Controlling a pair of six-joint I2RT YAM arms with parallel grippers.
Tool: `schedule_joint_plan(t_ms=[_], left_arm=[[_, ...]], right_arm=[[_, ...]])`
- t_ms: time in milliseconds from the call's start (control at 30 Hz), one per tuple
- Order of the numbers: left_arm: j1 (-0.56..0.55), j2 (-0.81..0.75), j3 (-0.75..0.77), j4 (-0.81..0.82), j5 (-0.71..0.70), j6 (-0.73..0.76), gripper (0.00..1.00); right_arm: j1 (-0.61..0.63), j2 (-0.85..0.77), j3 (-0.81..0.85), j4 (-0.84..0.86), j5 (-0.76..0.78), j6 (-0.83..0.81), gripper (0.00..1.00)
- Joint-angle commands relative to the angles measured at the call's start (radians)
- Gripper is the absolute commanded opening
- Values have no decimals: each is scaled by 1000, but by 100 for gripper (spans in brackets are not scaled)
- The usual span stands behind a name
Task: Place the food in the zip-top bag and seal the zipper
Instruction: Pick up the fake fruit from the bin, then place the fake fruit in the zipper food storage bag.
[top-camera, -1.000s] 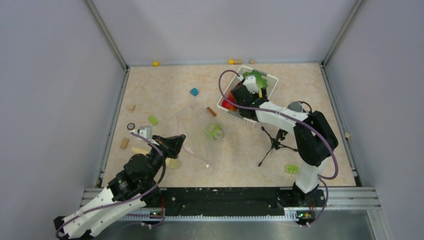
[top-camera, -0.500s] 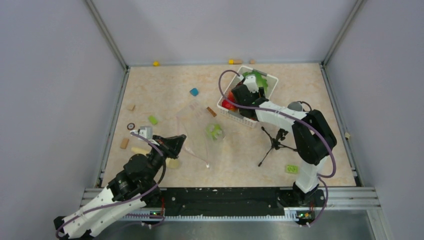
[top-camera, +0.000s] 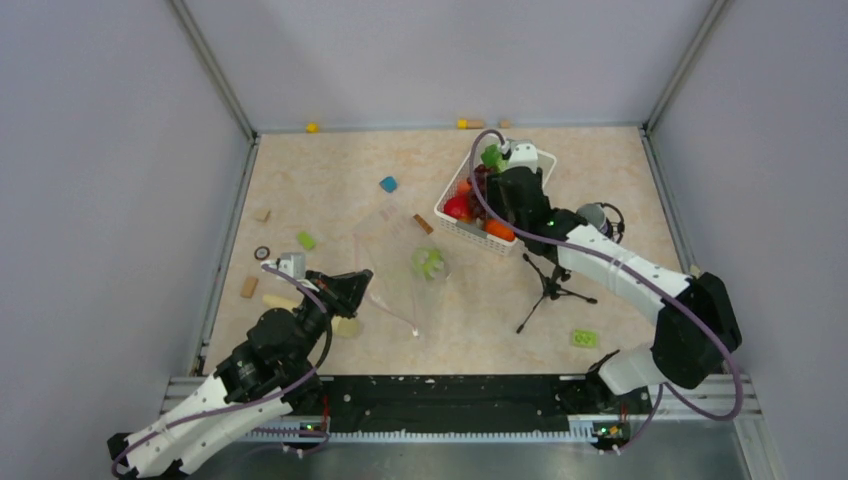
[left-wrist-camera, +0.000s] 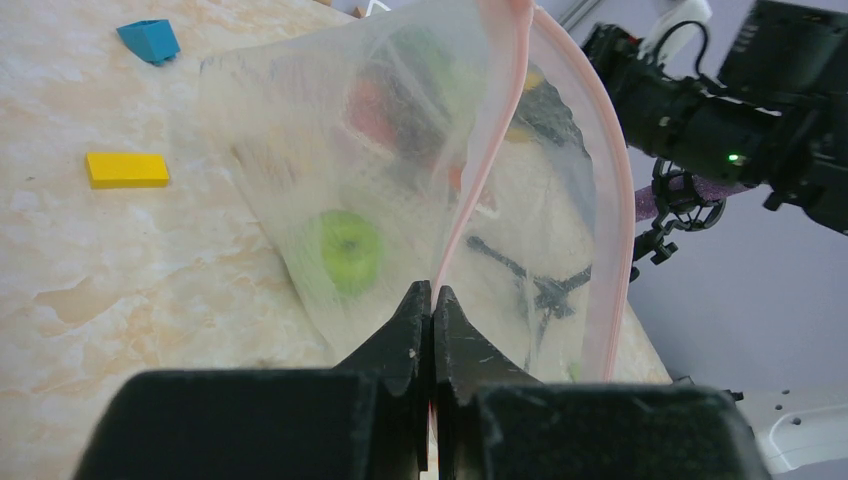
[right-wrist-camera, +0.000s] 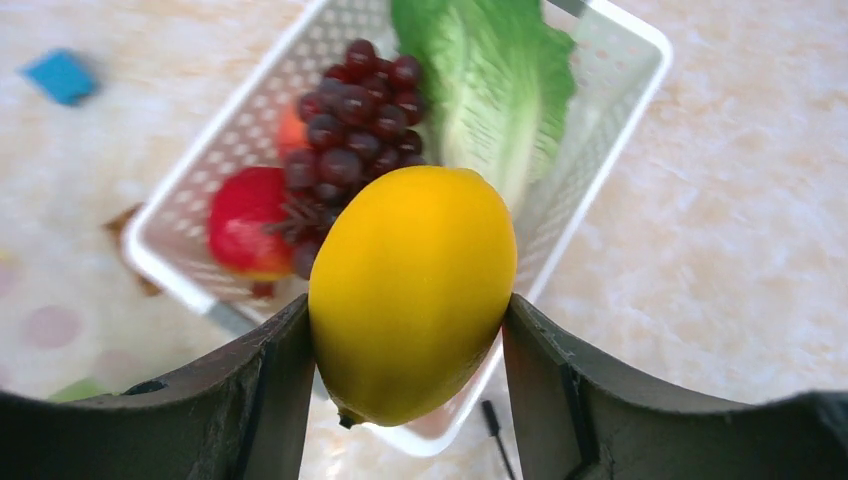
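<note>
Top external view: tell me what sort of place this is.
Probably a robot lab test cell: plain grey panel walls box in a beige marble-pattern tabletop, with toy fruit in a white slotted plastic basket.

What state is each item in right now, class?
Clear plastic zip-top bag, mouth open
Pinkish zipper strip, unsealed, pinched in shut left claw
Round green apple, inside the bag
Oval yellow mango, gripped by right claw
White slotted plastic basket, partly filled

no readable text, labels, brands or numbers anywhere
</note>
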Motion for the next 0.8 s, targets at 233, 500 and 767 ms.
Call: schedule_joint_plan(t_ms=[233, 500, 767], left_arm=[[3, 9, 25, 54, 11, 5, 0], [2, 9, 25, 54, 11, 5, 0], [3, 10, 27, 56, 17, 6, 0]], right_arm=[[13, -259, -72, 143, -720, 33, 29], [109, -332, -101, 338, -1303, 170, 27], [387, -291, 15, 158, -1169, 19, 27]])
